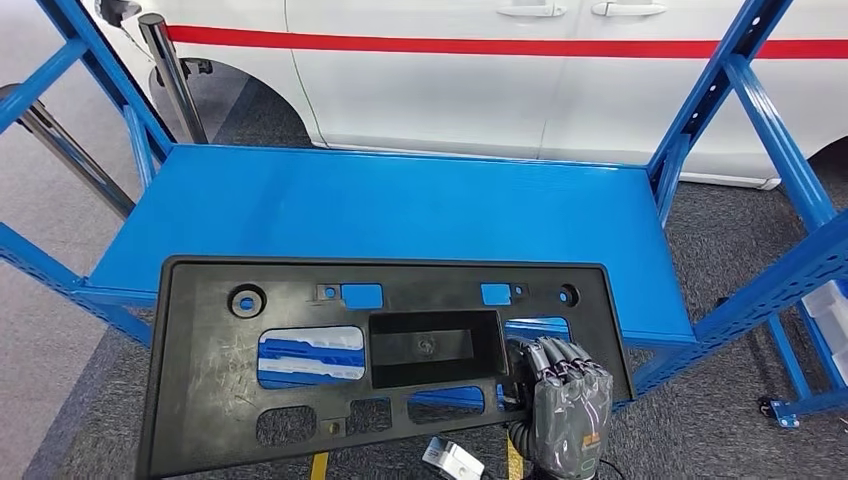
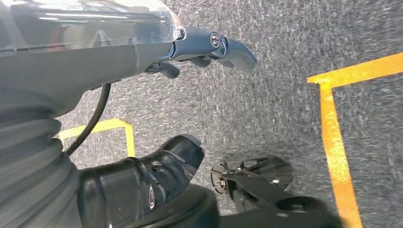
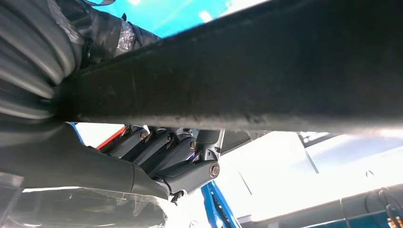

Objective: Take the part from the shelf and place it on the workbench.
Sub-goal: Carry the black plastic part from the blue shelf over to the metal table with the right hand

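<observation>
Your right hand (image 1: 562,398) is gripping the part (image 1: 300,370) by its lower edge over the shelf (image 1: 400,210); your left hand's (image 2: 199,52) fingers are hanging spread, holding nothing; one-sided hold risks tilting, slipping.

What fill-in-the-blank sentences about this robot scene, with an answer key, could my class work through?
1. The black panel is gripped by the robot's ______ hand.
2. The shelf under the panel is painted ______.
3. The left hand hangs over grey floor marked with ______ lines.
4. Behind the shelf stands a white vehicle with a ______ stripe.

Answers: right; blue; yellow; red
</observation>
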`<move>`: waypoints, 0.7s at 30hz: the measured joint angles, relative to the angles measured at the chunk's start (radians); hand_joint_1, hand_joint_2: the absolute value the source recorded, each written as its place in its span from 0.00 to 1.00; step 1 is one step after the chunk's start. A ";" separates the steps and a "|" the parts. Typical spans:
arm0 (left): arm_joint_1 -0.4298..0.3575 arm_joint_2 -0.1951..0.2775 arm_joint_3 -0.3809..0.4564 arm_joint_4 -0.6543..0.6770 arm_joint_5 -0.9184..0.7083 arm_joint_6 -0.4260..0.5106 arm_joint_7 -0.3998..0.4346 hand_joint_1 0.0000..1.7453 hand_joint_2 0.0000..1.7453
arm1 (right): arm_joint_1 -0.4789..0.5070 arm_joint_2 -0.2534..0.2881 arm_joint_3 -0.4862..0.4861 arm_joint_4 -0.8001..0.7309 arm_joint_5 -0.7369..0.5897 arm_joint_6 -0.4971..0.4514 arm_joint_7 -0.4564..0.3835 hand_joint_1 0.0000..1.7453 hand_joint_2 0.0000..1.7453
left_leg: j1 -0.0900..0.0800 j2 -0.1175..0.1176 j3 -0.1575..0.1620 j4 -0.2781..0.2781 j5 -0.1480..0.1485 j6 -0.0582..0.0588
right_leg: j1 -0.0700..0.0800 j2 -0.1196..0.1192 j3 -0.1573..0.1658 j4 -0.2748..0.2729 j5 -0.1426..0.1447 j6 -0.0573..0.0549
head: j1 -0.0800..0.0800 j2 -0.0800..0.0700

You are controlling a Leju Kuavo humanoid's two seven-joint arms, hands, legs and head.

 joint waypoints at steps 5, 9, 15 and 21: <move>-0.001 0.000 0.000 0.000 0.000 0.001 0.000 0.00 1.00 | 0.004 0.011 -0.012 0.001 -0.003 0.000 -0.014 1.00 1.00 | -0.012 -0.003 0.103 -0.186 0.025 0.023 | 0.001 0.000 -0.015 0.003 0.028 0.028 | 0.001 0.000; -0.002 0.000 0.000 0.000 0.000 0.002 0.000 0.00 1.00 | 0.008 0.016 -0.022 0.001 -0.004 0.000 -0.020 1.00 1.00 | -0.004 0.004 0.081 -0.198 0.059 0.051 | -0.001 0.003 -0.048 0.082 -0.049 0.045 | 0.002 0.000; -0.001 -0.002 0.000 0.000 0.000 0.002 0.000 0.00 1.00 | 0.018 0.018 -0.032 0.005 -0.014 0.000 -0.032 1.00 1.00 | -0.008 0.006 0.019 -0.182 0.094 0.054 | -0.001 0.004 -0.020 0.188 -0.098 0.050 | 0.002 0.000; -0.002 -0.007 0.000 0.000 -0.001 0.002 0.001 0.00 1.00 | 0.023 0.028 -0.042 0.006 -0.024 0.000 -0.045 1.00 1.00 | -0.011 0.004 -0.006 -0.164 0.113 0.024 | 0.008 0.004 0.092 -0.017 -0.061 0.020 | 0.001 0.000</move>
